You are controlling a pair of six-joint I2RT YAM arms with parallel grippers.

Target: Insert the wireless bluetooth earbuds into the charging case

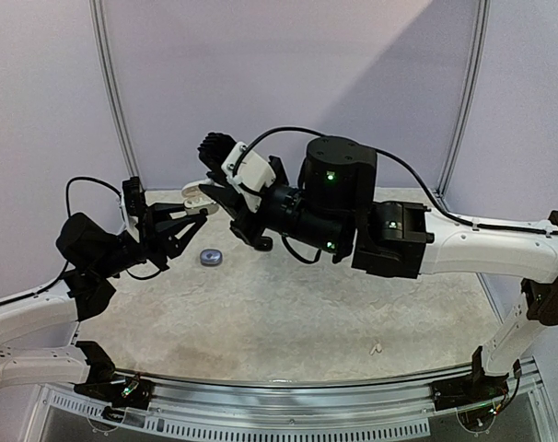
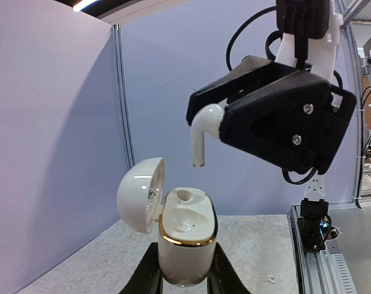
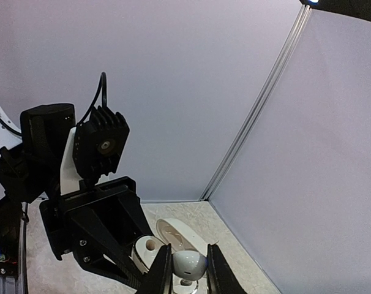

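The left arm [image 1: 30,318] and right arm [image 1: 486,249] are raised and angled inward, the left end effector [image 2: 184,269] closed just below the closed right end effector [image 2: 209,113].

Tiny marks inside the charging case [image 2: 184,245] lid cannot be read.

Pale table [image 1: 288,313]; on it 1 round grey object [image 1: 210,257], 1 white speck [image 1: 376,348].
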